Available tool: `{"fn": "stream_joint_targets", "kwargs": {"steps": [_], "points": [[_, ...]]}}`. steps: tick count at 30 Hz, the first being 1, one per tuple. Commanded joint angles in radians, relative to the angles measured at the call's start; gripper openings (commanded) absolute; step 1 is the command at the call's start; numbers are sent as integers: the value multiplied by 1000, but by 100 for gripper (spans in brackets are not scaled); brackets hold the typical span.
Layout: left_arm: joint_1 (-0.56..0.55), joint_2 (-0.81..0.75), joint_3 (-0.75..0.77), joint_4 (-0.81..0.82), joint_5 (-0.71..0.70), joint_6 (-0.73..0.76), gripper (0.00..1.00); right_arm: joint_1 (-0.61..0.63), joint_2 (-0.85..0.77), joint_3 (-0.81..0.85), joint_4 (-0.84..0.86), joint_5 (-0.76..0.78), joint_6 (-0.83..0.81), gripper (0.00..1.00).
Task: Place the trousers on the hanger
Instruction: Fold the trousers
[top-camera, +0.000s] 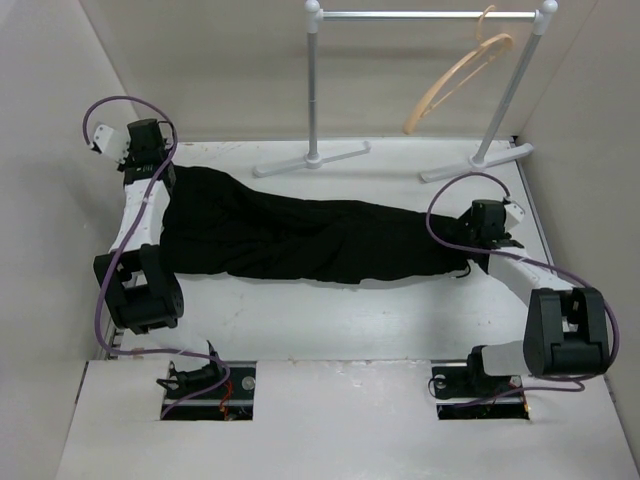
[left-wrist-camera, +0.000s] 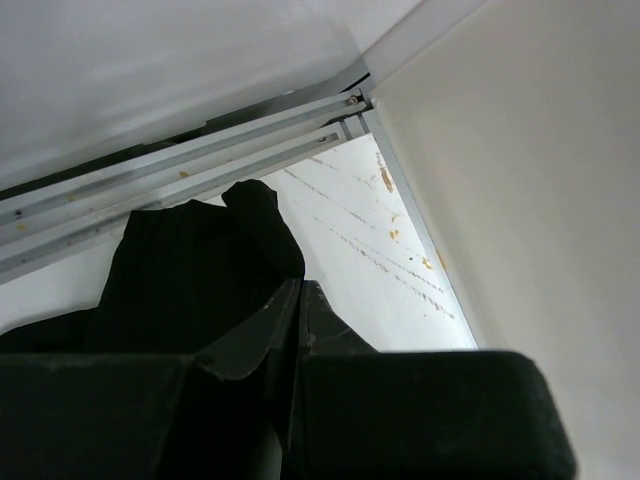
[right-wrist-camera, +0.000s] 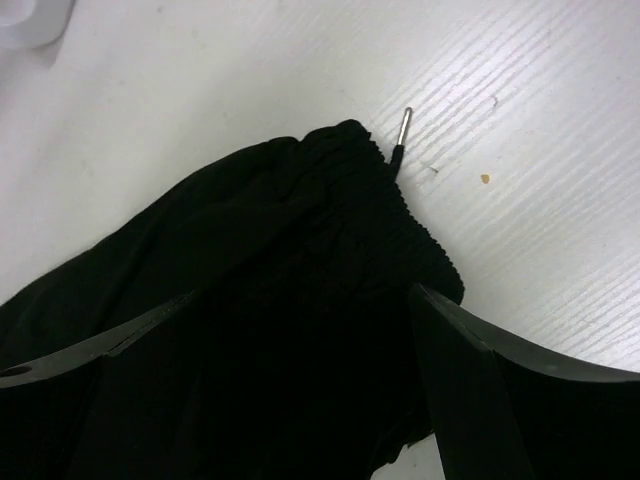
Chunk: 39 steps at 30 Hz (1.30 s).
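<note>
The black trousers (top-camera: 300, 235) lie stretched flat across the table from left to right. My left gripper (top-camera: 160, 176) sits at their far left end. In the left wrist view its jaws (left-wrist-camera: 299, 290) are pressed together with the cloth edge (left-wrist-camera: 190, 280) running into the tips. My right gripper (top-camera: 478, 250) is over the right end. In the right wrist view it (right-wrist-camera: 300, 295) is open and straddles the elastic waistband (right-wrist-camera: 280, 230), whose drawstring tip (right-wrist-camera: 403, 122) lies on the table. The tan wooden hanger (top-camera: 455, 80) hangs tilted on the rail, away from both grippers.
The grey metal rail (top-camera: 420, 15) with white joints stands at the back, its two feet (top-camera: 310, 160) on the table. White walls close in the left, right and back sides. A metal track (left-wrist-camera: 200, 165) runs along the table's edge by the left gripper.
</note>
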Motion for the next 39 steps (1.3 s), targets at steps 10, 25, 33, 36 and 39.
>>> {"fn": "stream_joint_targets", "kwargs": {"steps": [10,25,33,36,39], "points": [[-36,-181,-37,77,-42,-49,2,123,-302,-92,27,151,20,4],[-124,-47,-66,38,48,136,87,32,-215,96,31,96,37,59],[-284,-664,-748,112,-75,-103,75,297,-477,-129,39,243,12,79],[-249,-866,-916,-18,-58,-157,45,339,-612,-221,-36,273,22,26],[-180,-991,-1013,-122,26,-194,42,319,-718,-276,-116,254,72,16]]}}
